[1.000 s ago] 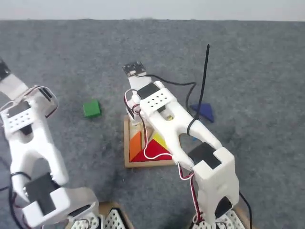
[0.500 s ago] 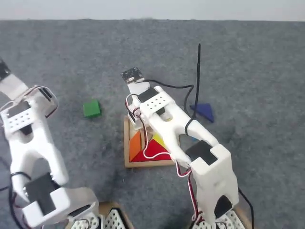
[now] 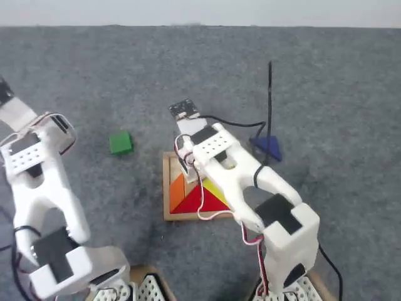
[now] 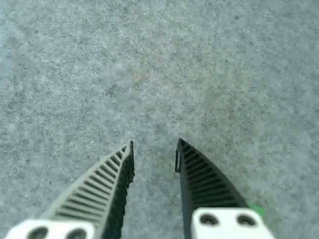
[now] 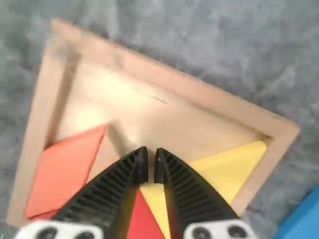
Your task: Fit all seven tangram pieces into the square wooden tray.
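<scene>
Light: we record even, diffuse brightness across the grey carpet (image 3: pixel 326 75), with no hard highlights. Shadows: we note soft, faint ones close under the right arm (image 3: pixel 219 157) and along the wooden tray (image 3: pixel 166 188). Glare: we find the tray's bare floor washed pale in the right wrist view.

The square wooden tray (image 3: pixel 166 188) lies flat on the grey tabletop (image 3: pixel 94 75), partly filled. An orange flat piece (image 5: pixel 65 172) sits against one side wall, a yellow triangle (image 5: pixel 227 167) reaches into a corner, and a red triangle (image 3: pixel 202 200) lies between them. A plain wood-coloured triangle lies beside the orange piece; the remaining tray floor is bare wood. Outside, a green square block (image 3: pixel 121 143) lies well apart on one side, a dark blue triangle (image 3: pixel 268 148) on the other, and a light blue piece (image 5: pixel 301 221) near the rim.
</scene>
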{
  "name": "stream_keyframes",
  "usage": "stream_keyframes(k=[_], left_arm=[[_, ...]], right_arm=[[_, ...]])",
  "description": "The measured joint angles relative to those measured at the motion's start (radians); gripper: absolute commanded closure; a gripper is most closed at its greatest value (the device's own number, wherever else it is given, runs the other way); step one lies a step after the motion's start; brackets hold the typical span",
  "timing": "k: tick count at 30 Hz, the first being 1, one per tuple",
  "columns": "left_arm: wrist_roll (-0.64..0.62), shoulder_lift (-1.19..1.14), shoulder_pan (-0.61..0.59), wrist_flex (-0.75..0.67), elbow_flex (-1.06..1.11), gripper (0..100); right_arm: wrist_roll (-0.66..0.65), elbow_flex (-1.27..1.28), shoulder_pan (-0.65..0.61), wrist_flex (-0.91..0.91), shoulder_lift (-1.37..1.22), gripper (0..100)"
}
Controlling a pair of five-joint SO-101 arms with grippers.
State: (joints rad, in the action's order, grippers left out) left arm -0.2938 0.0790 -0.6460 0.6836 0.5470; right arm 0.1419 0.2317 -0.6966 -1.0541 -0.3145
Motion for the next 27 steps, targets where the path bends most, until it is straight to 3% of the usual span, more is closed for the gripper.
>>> stream_keyframes(k=[14,18,21,27], left_arm=[[0.000,0.000,0.000,0.000,0.000,86],[0.005,0.000,0.000,0.000,0.008,86],[0.075,0.000,0.000,0.009,0.008,86],[0.189,0.000,0.077,0.278,-0.126,86]], right_arm=[[-0.005,0.046,-0.064,0.002,0.130,96.1],[-0.005,0.077,-0.040,-0.028,0.252,96.1],[-0.009,0.169,0.003,-0.021,0.361,96.1],[-0.123,0.470,0.149,0.029,0.641,96.1]])
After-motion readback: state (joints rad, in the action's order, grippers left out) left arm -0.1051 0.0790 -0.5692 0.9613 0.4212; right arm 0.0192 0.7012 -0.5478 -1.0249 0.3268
